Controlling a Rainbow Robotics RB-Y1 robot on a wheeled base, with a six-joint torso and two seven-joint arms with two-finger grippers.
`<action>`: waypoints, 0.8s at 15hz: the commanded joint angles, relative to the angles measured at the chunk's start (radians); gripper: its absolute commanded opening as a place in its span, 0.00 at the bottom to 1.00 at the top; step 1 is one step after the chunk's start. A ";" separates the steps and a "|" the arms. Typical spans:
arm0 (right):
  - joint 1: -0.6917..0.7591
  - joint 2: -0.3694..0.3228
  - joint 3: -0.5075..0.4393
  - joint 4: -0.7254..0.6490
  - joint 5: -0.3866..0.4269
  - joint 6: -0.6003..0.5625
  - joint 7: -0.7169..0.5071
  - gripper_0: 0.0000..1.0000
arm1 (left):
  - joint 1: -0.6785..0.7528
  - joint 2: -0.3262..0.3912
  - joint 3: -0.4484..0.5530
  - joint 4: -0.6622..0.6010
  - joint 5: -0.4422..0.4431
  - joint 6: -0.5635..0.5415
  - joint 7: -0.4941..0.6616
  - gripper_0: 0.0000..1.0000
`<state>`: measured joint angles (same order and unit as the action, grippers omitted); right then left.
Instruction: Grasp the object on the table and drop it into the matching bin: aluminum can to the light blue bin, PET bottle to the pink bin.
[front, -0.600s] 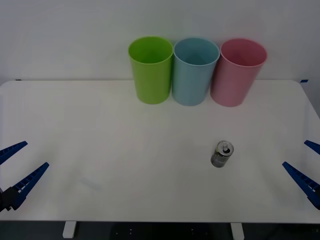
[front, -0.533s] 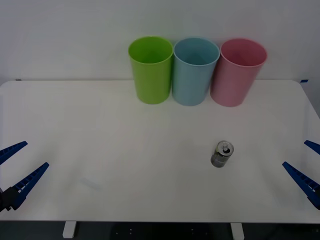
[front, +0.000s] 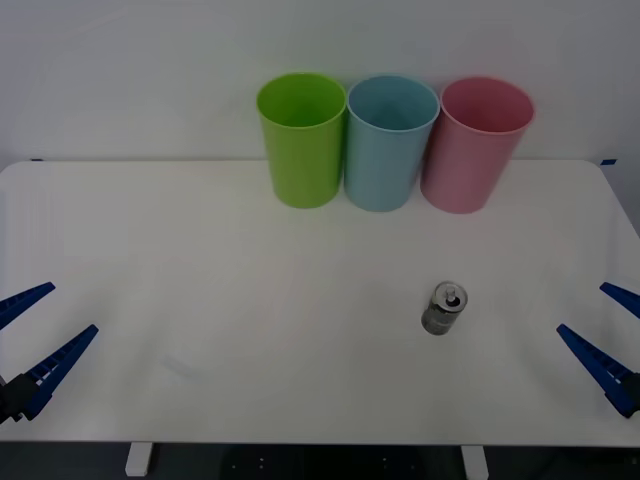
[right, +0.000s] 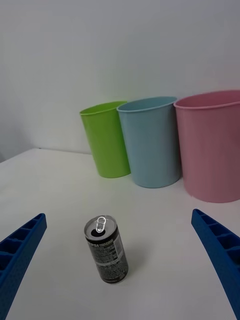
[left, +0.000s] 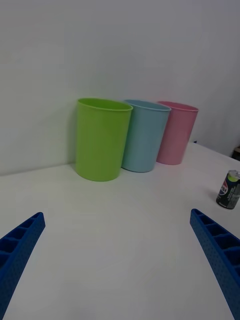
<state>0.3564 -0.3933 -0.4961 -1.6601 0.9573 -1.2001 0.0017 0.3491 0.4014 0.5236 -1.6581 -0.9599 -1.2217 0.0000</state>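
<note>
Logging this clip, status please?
Left end effector open, left table edge. Right end effector open, well apart from can. Can upright, ungrasped. Path clear.

An upright aluminum can (front: 444, 308) stands on the table (front: 250, 300), well apart from the open right pincer (front: 607, 335).

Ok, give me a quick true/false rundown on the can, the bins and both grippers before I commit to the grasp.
1. The aluminum can stands upright on the table. True.
2. The light blue bin is the middle of the three. True.
3. The right gripper is shut on the can. False: it is open, apart from the can.
4. The can sits on the robot's left side. False: right side, nearer the pink bin.
5. The left gripper is open. True.
</note>
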 joint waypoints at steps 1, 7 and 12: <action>0.033 -0.013 0.013 0.000 0.001 0.017 0.012 1.00 | 0.000 0.000 0.000 0.000 0.000 0.000 0.000 1.00; 0.092 -0.027 0.044 0.000 0.012 0.042 0.159 1.00 | 0.000 0.000 0.000 0.000 0.000 0.000 0.000 1.00; 0.138 -0.032 0.085 0.003 0.052 0.059 0.185 1.00 | 0.000 0.000 0.000 0.000 0.000 0.000 0.000 1.00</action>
<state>0.4887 -0.4249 -0.4168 -1.6589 1.0038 -1.1447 0.1868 0.3491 0.4014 0.5236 -1.6581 -0.9599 -1.2217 0.0000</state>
